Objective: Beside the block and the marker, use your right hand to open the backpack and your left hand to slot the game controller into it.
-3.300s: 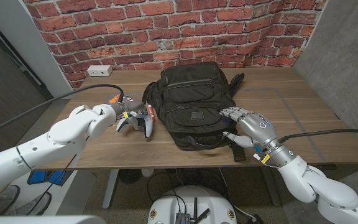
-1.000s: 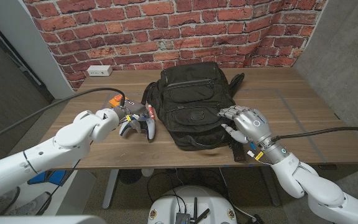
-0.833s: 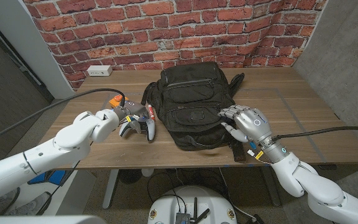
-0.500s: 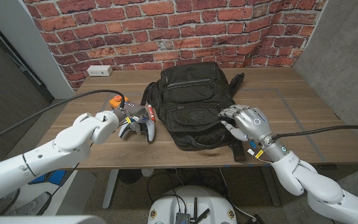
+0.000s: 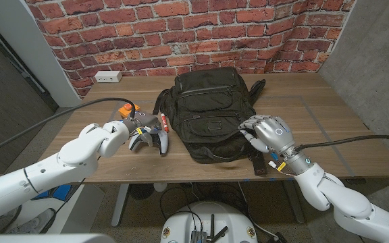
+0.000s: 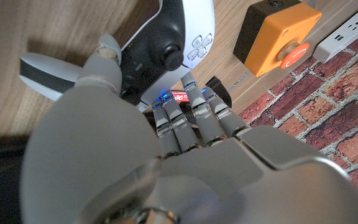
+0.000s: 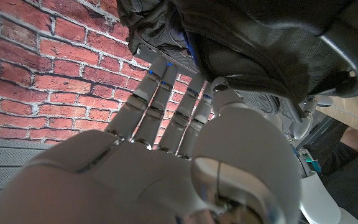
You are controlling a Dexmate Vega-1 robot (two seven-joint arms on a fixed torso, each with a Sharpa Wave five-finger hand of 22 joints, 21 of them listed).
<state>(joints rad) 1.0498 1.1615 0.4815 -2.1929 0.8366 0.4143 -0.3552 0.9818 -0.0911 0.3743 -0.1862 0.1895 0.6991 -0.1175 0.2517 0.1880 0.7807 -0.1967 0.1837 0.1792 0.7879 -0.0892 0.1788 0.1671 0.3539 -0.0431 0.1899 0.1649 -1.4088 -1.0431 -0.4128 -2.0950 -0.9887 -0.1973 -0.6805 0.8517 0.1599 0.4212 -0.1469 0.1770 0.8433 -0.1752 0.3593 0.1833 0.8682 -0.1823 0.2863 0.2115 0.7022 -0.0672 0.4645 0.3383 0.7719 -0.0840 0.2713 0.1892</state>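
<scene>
- Left hand (image 5: 128,130) closes its fingers on the game controller (image 5: 151,137).
- Right hand (image 5: 267,133), fingers curled, presses the backpack (image 5: 206,113); it may slip off the fabric.

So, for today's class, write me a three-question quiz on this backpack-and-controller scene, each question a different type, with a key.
1. True or false: the game controller is already inside the backpack.
2. Multiple choice: what does the right hand touch? A) the orange block, B) the backpack's side, C) the power strip.
3. Fill in: the orange block with a red button sits on the table on the far side of the ____ hand.

Key
1. False: it lies on the table beside the backpack, with the left hand's fingers on it.
2. B: in the right wrist view its fingers reach under a fold of the black fabric.
3. Left.
</scene>
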